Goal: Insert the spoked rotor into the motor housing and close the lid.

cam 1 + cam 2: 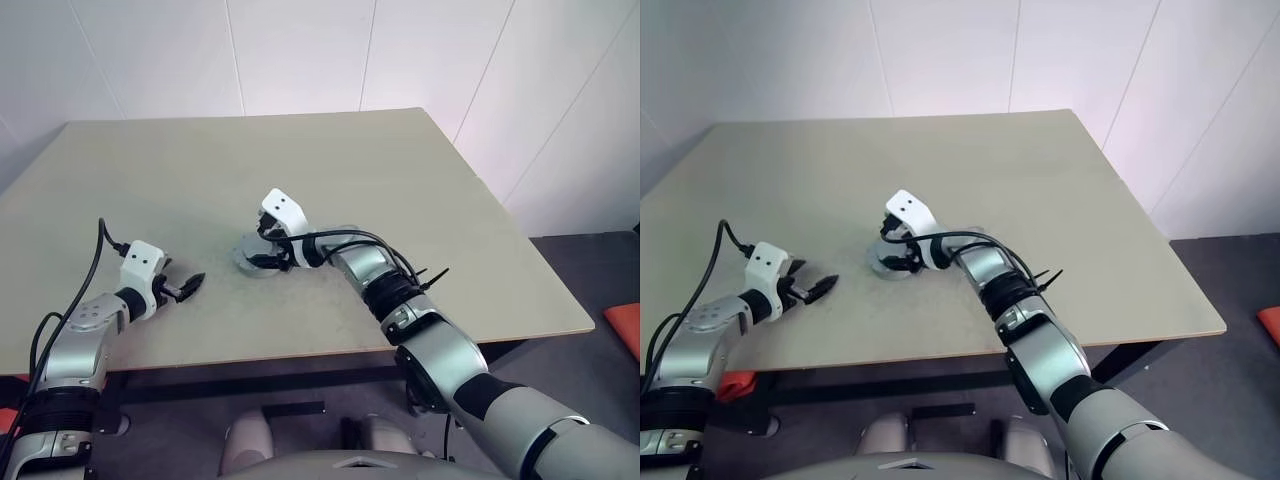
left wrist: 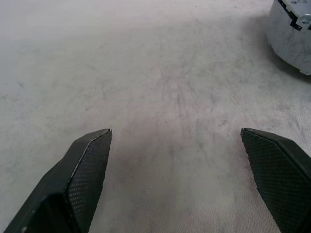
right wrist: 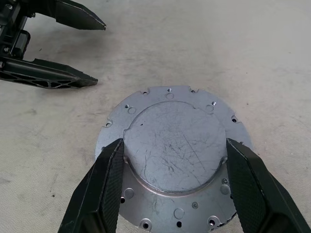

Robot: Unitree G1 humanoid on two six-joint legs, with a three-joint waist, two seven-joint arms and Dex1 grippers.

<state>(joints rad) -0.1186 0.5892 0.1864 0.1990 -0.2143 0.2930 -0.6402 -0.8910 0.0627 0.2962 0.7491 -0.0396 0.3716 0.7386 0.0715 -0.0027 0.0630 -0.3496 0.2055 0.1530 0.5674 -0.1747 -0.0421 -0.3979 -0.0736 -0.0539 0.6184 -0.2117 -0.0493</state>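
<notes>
On the pale table [image 1: 420,200] sits a round silver metal piece [image 3: 175,158], a flat flange ringed with small holes and a raised, scratched disc in its middle. The right gripper [image 3: 174,184] hangs over it with one black finger on each side of that raised disc, close against its edge; I cannot tell whether they actually pinch it. It lies near the middle of the table, toward the front edge. The left gripper [image 1: 188,287] rests low over bare tabletop well to the left, fingers spread wide, holding nothing.
</notes>
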